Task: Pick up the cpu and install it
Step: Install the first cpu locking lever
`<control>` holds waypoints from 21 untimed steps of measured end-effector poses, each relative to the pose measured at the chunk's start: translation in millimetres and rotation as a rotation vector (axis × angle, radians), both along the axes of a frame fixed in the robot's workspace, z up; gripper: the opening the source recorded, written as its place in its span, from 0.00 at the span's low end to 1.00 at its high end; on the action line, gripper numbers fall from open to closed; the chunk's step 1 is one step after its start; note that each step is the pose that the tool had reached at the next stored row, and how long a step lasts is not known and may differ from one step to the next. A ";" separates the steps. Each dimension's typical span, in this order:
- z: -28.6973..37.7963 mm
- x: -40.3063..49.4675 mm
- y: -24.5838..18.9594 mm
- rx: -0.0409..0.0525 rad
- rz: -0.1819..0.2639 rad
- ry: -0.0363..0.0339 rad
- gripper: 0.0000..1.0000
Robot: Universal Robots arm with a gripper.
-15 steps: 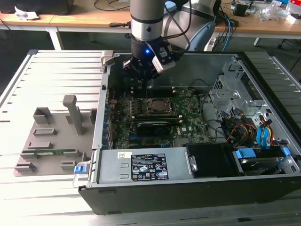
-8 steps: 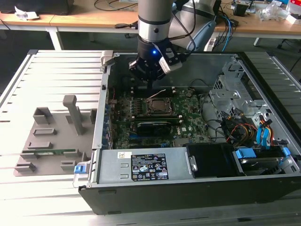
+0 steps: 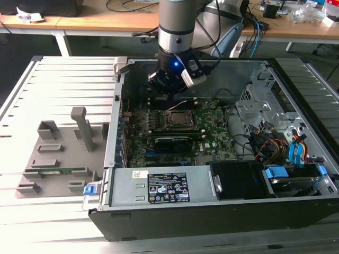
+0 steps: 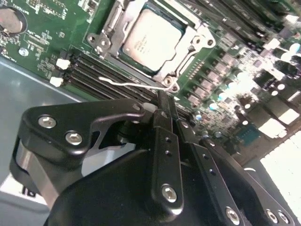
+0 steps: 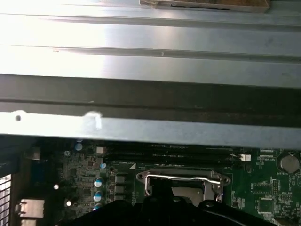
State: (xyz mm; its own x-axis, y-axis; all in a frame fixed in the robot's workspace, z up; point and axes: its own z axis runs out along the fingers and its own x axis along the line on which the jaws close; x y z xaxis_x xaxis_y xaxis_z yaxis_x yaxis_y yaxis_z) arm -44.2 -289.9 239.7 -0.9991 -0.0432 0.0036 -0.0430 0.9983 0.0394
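Sitting seated in socket (image 4: 150, 44), cpu (image 4: 151, 37)

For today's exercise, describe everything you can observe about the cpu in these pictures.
The cpu is a small flat square chip with a dull silver-grey metal top bearing faint print. In the second wrist view it lies flat in the motherboard socket, enclosed by the socket's metal frame. The gripper sits beside the socket, not touching the chip. In the exterior view it sits mid-board.

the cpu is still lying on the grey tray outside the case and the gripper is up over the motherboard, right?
Not quite. The cpu already sits in the motherboard socket, as the second wrist view shows, not on the grey tray. The gripper is indeed above the motherboard in the exterior view.
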 end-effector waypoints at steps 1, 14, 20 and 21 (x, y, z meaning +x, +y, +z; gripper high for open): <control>-1.3 1.7 0.7 -0.0001 0.000 0.0010 0.11; -19.9 4.6 7.3 -0.0001 0.042 0.0022 0.11; -26.6 16.6 7.9 -0.0003 0.060 0.0038 0.11; -27.5 18.5 7.9 -0.0003 0.061 0.0041 0.11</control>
State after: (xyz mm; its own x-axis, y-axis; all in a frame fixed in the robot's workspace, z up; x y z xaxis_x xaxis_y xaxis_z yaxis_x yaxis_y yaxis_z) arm -25.8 -282.0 212.2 -0.9945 -0.1041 0.0076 -0.1037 0.9938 0.0395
